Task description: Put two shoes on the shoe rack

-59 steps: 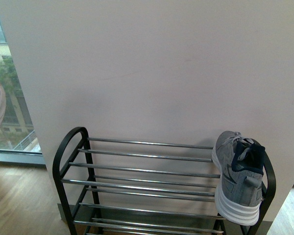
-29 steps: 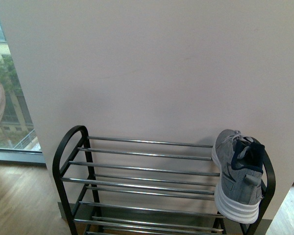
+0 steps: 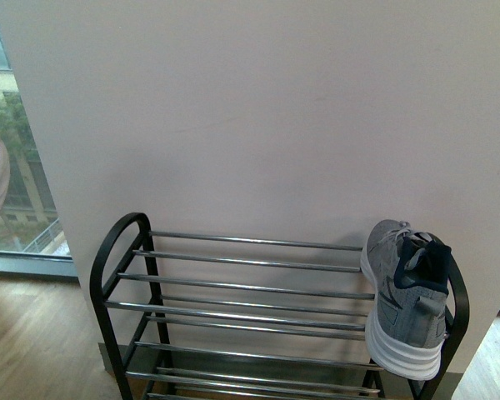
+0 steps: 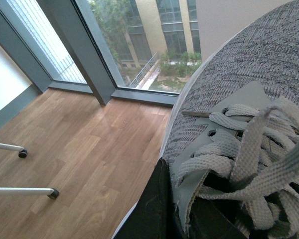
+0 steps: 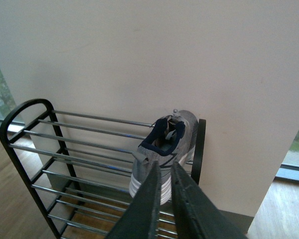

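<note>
Shoe 1 (image 3: 404, 300) on rack (image 3: 121, 250) top tier, right end, heel toward robot. Left claw (image 4: 162, 211) grips shoe 2 (image 4: 249, 99), aloft at far left. Right claw (image 5: 164, 168) nearly closed, empty.

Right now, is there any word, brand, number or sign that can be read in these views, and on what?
None can be read. The first shoe, on the shoe rack, shows a logo-like mark but no lettering; the second shoe, close in the left wrist view, shows only knit and laces; the wall is blank.
</note>
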